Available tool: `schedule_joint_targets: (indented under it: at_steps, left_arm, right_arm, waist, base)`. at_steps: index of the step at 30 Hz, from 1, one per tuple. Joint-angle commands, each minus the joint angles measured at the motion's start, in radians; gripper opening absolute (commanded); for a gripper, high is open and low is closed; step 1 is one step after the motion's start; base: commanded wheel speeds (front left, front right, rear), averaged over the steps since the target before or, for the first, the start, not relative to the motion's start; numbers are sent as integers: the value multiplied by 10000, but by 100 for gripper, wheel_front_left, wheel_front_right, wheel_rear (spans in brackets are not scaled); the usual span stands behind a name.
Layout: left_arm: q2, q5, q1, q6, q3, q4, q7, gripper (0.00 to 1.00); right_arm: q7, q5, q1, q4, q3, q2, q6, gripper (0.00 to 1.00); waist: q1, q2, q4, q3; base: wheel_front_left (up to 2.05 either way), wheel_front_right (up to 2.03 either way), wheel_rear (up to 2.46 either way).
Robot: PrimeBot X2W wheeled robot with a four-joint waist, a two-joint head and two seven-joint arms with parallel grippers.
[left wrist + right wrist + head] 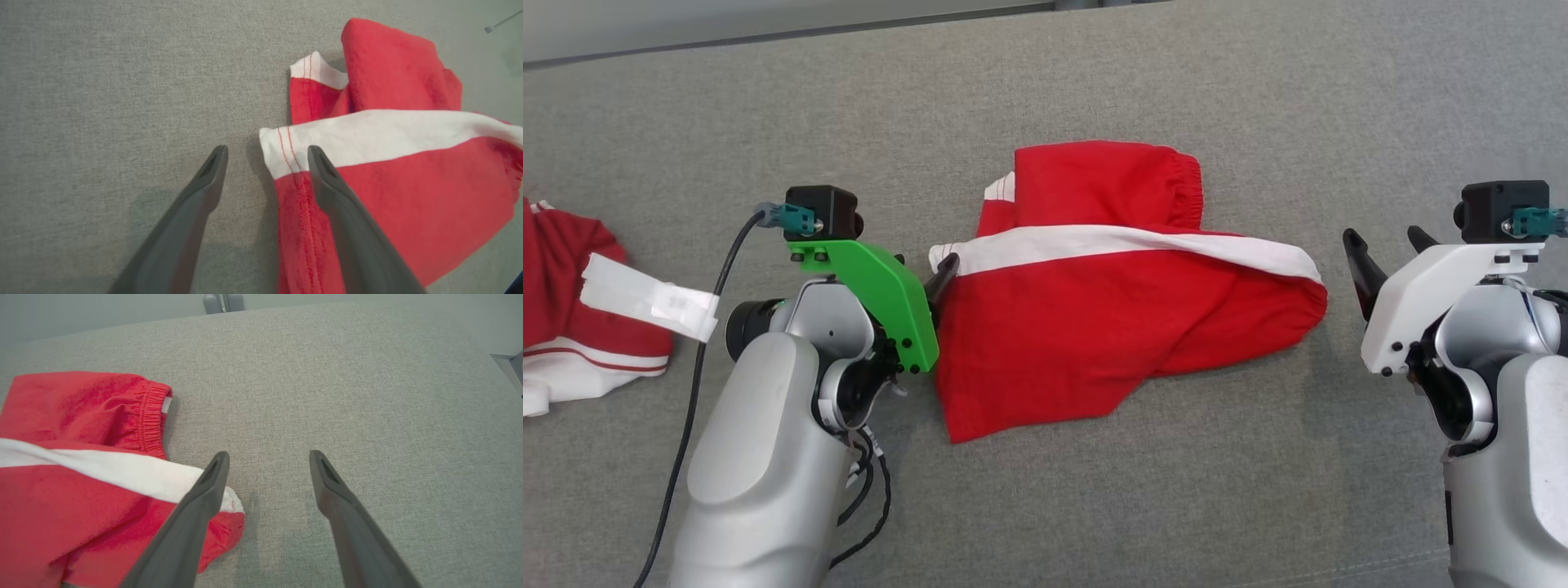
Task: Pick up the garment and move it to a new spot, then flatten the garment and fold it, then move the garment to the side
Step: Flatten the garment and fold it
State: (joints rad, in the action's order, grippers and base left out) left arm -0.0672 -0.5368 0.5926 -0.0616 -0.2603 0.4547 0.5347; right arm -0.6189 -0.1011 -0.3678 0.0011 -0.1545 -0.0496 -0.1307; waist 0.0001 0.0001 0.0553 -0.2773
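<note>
Garment: your red garment [1094, 327] with its white stripe [1127, 241] lies crumpled mid-way across the grey surface [1176, 82], between both grippers, with the elastic waistband [1188, 192] on the far side.
Left gripper: your left gripper [267, 149] stands spread wide and holds nothing. One finger [339, 196] crosses the garment's stitched hem, and the other is over bare surface. You cannot tell whether it touches the cloth.
Right gripper: your right gripper [1384, 237] is also wide apart and empty, just beside the garment's right end.
Other cloth: you see a second red-and-white piece [572, 302] at the far left, well apart, with a white strip [645, 298] on it.
</note>
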Motion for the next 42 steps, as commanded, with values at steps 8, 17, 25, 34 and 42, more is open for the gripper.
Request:
schedule_joint_targets:
  at_steps: [8,17,25,34,42]
  left_arm:
    - [-27,64,383,396,-12,106,157,100]
    - [4,-402,439,431,18,26,698,100]
    - [87,-756,520,292,-215,40,684,88]
    - [83,-770,619,251,-468,-2,533,0]
    - [-72,-783,611,346,-493,-52,664,0]
  right_arm:
    - [172,-24,-175,299,70,-16,0,100]
    - [35,-321,-504,677,31,-19,0,100]
    - [184,-475,-575,809,113,-19,0,100]
    - [94,-492,-495,816,119,-18,0,100]
    - [-838,-981,-521,839,26,-19,0,100]
  waist:
    - [-1,-1,354,-487]
    - [-1,-1,294,-601]
    - [-1,-1,376,-741]
    - [-1,-1,458,-807]
    - [-1,-1,308,-840]
  base:
    - [0,0,0]
    - [0,0,0]
    - [0,0,0]
    - [0,0,0]
    - [0,0,0]
